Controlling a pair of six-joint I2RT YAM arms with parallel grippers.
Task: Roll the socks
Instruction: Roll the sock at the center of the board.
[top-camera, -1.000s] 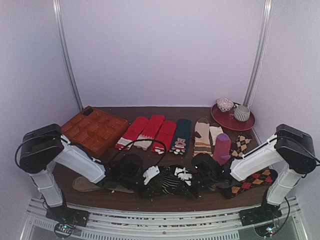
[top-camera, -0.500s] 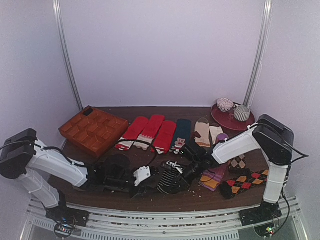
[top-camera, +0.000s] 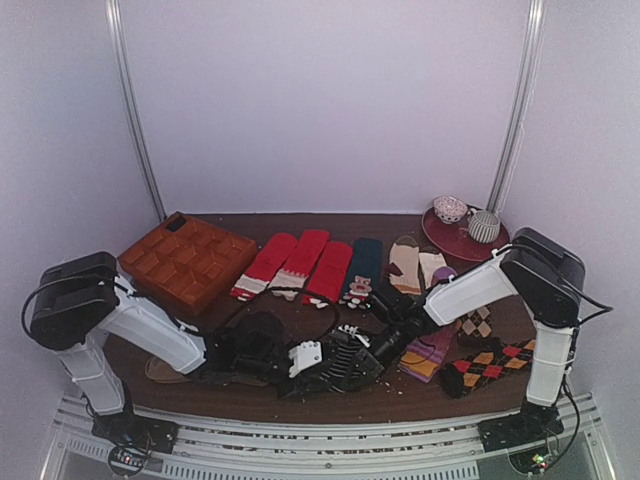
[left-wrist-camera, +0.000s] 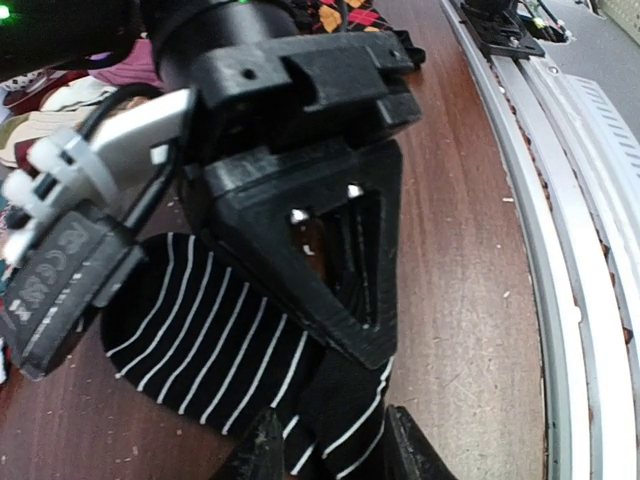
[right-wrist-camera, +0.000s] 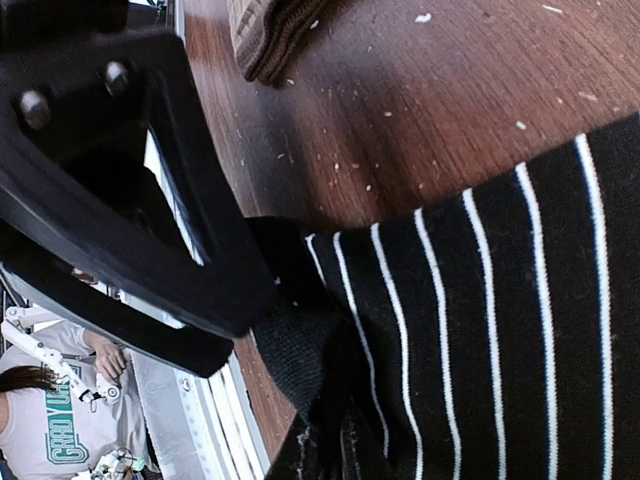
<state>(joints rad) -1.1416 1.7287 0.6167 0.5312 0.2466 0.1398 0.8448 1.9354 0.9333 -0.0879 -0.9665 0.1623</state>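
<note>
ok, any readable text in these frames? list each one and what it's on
"GRADY": green letters on the white T-shirt of a person at the lower left of the right wrist view. This is a partial reading, and the rest is blurred.
Raised lettering on the grey cable connector in the left wrist view: too blurred to read.
striped sock: white stripes only, no text.
Top view: nothing legible.

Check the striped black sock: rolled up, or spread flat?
Partly folded, no finished roll. In the left wrist view the striped sock has one part lying on the table and another doubled over toward the camera.
</note>
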